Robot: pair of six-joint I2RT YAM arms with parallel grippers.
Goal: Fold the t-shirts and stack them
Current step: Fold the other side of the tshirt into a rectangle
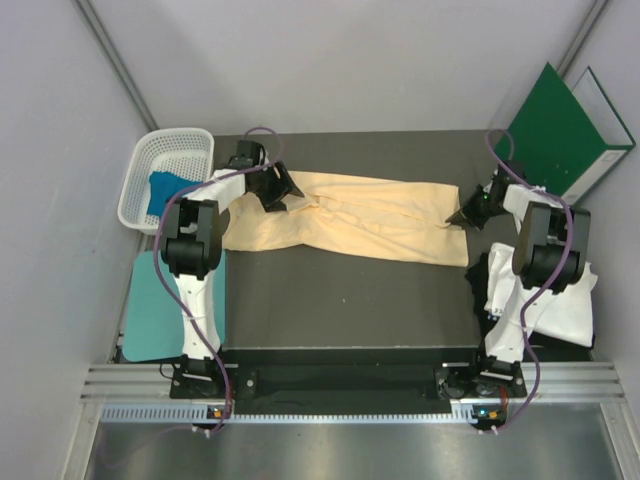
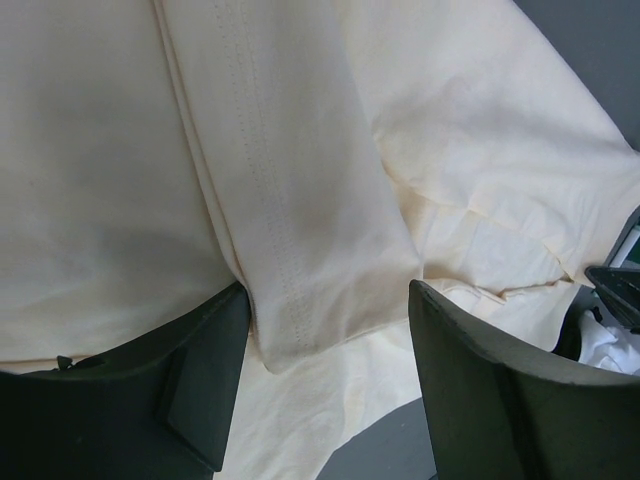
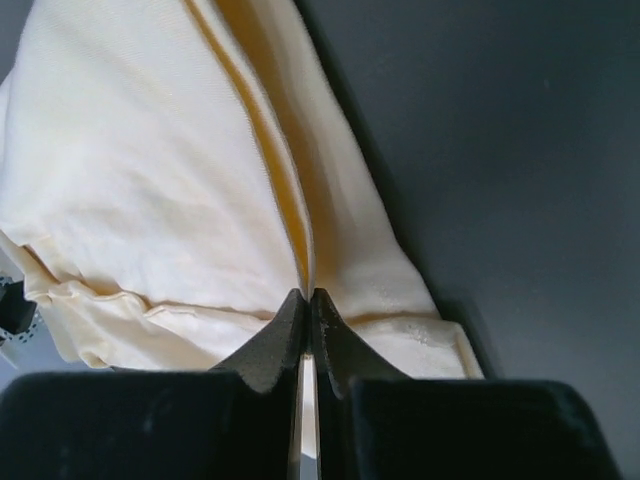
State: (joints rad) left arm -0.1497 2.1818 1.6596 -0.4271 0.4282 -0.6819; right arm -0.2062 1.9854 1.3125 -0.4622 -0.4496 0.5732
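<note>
A pale peach-yellow t-shirt (image 1: pixel 370 215) lies rumpled lengthwise across the dark table (image 1: pixel 340 310). My left gripper (image 1: pixel 275 190) hovers open over its left part. In the left wrist view a stitched hem fold (image 2: pixel 300 300) lies between the spread fingers (image 2: pixel 200 380) without being pinched. My right gripper (image 1: pixel 466 214) is at the shirt's right end. In the right wrist view its jaws (image 3: pixel 308 300) are pressed together on a raised fold of the peach-yellow t-shirt (image 3: pixel 150 190). A blue t-shirt (image 1: pixel 160 190) sits in the basket. A white t-shirt (image 1: pixel 560 305) and a dark one (image 1: pixel 483 278) lie at the right.
A white mesh basket (image 1: pixel 185 150) stands at the back left. A stiff green folder (image 1: pixel 565 125) leans at the back right. A teal flat sheet (image 1: pixel 150 305) lies beside the table's left edge, under the left arm.
</note>
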